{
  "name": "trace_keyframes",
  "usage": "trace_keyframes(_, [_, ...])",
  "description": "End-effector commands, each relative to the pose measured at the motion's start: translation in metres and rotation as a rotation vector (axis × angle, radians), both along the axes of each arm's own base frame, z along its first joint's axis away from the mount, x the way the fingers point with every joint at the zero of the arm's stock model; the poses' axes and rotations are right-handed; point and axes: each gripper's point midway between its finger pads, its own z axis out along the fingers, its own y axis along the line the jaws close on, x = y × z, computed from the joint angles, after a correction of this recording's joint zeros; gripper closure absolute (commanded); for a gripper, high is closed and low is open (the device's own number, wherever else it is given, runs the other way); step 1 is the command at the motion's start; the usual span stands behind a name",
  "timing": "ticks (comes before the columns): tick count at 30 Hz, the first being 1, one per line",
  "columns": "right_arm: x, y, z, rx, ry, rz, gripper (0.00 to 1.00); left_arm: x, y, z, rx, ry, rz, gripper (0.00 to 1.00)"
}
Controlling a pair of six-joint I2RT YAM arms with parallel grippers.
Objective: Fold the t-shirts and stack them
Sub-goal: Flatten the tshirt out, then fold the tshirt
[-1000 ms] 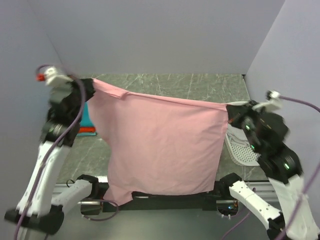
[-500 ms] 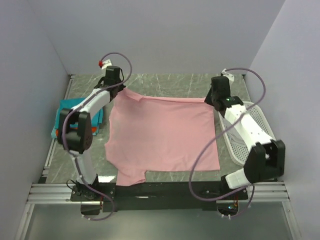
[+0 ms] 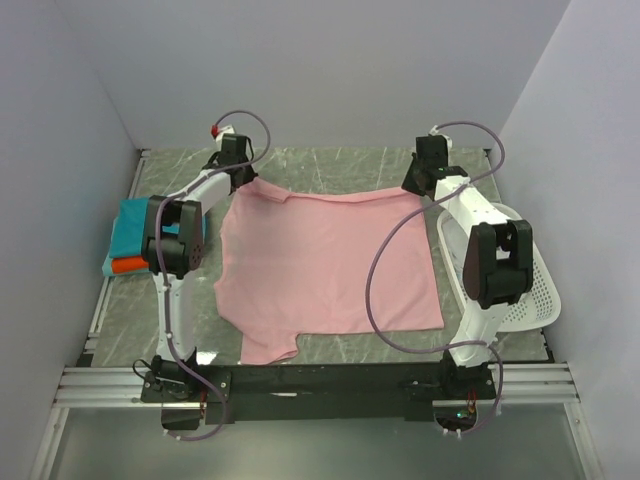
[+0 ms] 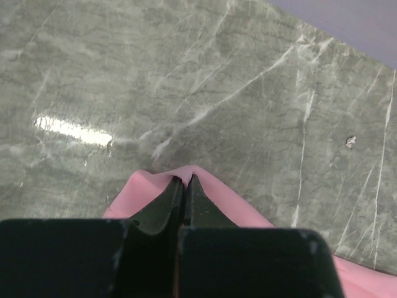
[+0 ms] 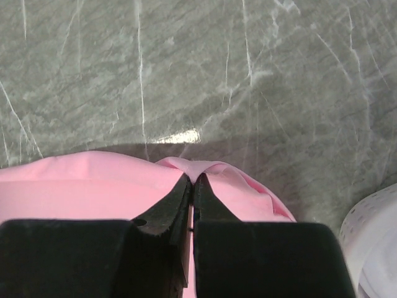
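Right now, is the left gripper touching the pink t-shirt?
Touching. The left wrist view shows the left gripper shut on an edge of the pink t-shirt, cloth bunched around its tips.

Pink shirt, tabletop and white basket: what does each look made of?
The pink shirt looks like soft matte cloth, likely cotton; it lies limp with gentle wrinkles. The tabletop is grey-green with white marble veins and glossy enough to reflect light; stone or laminate, cannot tell. The basket is white and perforated, probably rigid plastic.

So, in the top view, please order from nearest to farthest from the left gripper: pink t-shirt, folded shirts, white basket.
1. pink t-shirt, corner pinched in the left gripper
2. folded shirts, at the left edge
3. white basket, far right
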Motion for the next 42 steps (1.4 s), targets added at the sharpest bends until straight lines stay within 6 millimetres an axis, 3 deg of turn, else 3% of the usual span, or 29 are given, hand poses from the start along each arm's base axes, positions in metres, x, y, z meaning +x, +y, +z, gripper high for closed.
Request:
trace_keyframes(1, [0.009,0.000,0.023,0.004,-0.048,0.006,1.00,-0.001,0.003,0.032,-0.055,-0.063,0.024,0.99])
trace_keyframes(6, [-0.006,-0.002,0.028,-0.005,-0.029,0.012,1.00,-0.029,0.006,0.046,-0.109,-0.044,0.072,1.00])
trace_keyframes(7, [-0.009,-0.002,0.036,-0.004,-0.044,0.015,1.00,-0.040,0.008,0.039,-0.115,-0.019,0.088,1.00])
trace_keyframes(8, [-0.013,-0.004,0.036,-0.006,-0.039,0.012,1.00,-0.047,0.010,0.050,-0.145,-0.031,0.115,0.99])
trace_keyframes(9, [-0.015,-0.005,0.038,-0.010,-0.039,0.015,1.00,-0.061,0.013,0.039,-0.148,0.001,0.134,1.00])
trace_keyframes(11, [-0.022,-0.006,0.041,-0.017,-0.021,0.024,1.00,-0.075,0.015,0.052,-0.179,-0.014,0.171,1.00])
trace_keyframes(12, [-0.024,-0.008,0.041,-0.022,-0.015,0.022,1.00,-0.088,0.018,0.043,-0.180,0.014,0.183,1.00])
trace_keyframes(13, [-0.026,-0.009,0.044,-0.025,-0.016,0.023,1.00,-0.095,0.018,0.054,-0.204,0.000,0.197,1.00])
trace_keyframes(15, [-0.032,-0.009,0.045,-0.023,-0.009,0.030,1.00,-0.121,0.019,0.040,-0.218,0.072,0.219,1.00])
trace_keyframes(16, [-0.034,-0.009,0.044,-0.019,-0.006,0.035,1.00,-0.130,0.019,0.049,-0.241,0.058,0.236,1.00])
trace_keyframes(17, [-0.037,-0.009,0.043,-0.016,0.006,0.047,1.00,-0.139,0.021,0.046,-0.242,0.068,0.257,0.99])
trace_keyframes(18, [-0.040,-0.008,0.043,-0.017,0.013,0.052,1.00,-0.157,0.020,0.033,-0.232,0.107,0.270,1.00])
trace_keyframes(19, [-0.042,-0.009,0.046,-0.018,0.010,0.054,1.00,-0.163,0.018,0.044,-0.252,0.083,0.280,0.99])
trace_keyframes(21, [-0.048,-0.010,0.044,-0.028,0.027,0.060,1.00,-0.184,0.018,0.036,-0.247,0.109,0.295,1.00])
trace_keyframes(22, [-0.050,-0.010,0.044,-0.029,0.030,0.059,1.00,-0.191,0.016,0.047,-0.273,0.084,0.303,1.00])
trace_keyframes(26, [-0.058,-0.010,0.045,-0.026,0.044,0.076,1.00,-0.222,0.011,0.052,-0.260,0.073,0.340,0.99])
trace_keyframes(29, [-0.062,-0.011,0.043,-0.027,0.056,0.077,1.00,-0.239,0.003,0.053,-0.279,0.080,0.345,1.00])
trace_keyframes(33, [-0.066,-0.013,0.041,-0.034,0.072,0.079,1.00,-0.262,-0.001,0.035,-0.282,0.131,0.355,1.00])
trace_keyframes(42, [-0.082,-0.023,0.025,-0.073,0.154,0.046,1.00,-0.286,-0.001,0.023,-0.279,0.158,0.362,0.99])
